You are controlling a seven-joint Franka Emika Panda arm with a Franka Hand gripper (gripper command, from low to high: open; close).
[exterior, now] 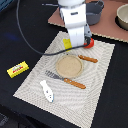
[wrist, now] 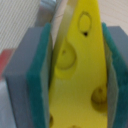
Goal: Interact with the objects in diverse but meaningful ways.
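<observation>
My gripper (wrist: 75, 75) is shut on the yellow holed cheese wedge (wrist: 82, 45), which stands between the two teal pads (wrist: 39, 80). In the exterior view the gripper (exterior: 75, 43) is low over the far edge of the striped placemat (exterior: 95, 85), with the cheese (exterior: 67, 44) showing at its side. The red tomato (exterior: 90, 43) lies right beside the gripper, on the exterior view's right. The flat yellow labelled box (exterior: 18, 69) lies on the dark table at the exterior view's left. The white fish piece (exterior: 47, 90) lies on the mat's near corner. The grey pot (exterior: 95, 12) stands behind the arm.
A tan round plate (exterior: 69, 66) sits mid-mat, with a wooden-handled knife (exterior: 88, 58) and fork (exterior: 65, 79) beside it. A brown board (exterior: 112, 27) at the back carries the pot and a pale bowl (exterior: 123, 16). A black cable (exterior: 25, 35) arcs over the table.
</observation>
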